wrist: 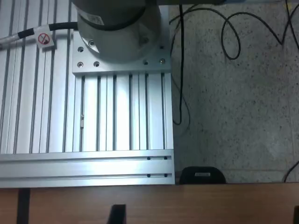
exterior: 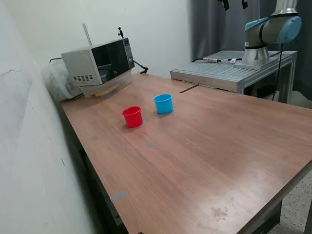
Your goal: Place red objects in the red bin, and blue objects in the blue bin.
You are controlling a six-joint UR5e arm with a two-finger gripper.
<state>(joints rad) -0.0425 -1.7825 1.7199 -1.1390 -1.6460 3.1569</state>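
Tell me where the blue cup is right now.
In the exterior view the blue cup stands upright on the wooden table, just to the exterior view's right of the red cup and apart from it, in front of the microwave.

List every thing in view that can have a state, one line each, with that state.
red cup: upright on the table, mouth up, no cube visible in it.
blue cup: upright, mouth up, apart from the red cup, contents not visible.
microwave: door shut.
robot arm: raised on its aluminium base, away from the cups.
hand: high at the frame's top edge, open.
cubes: none in view.
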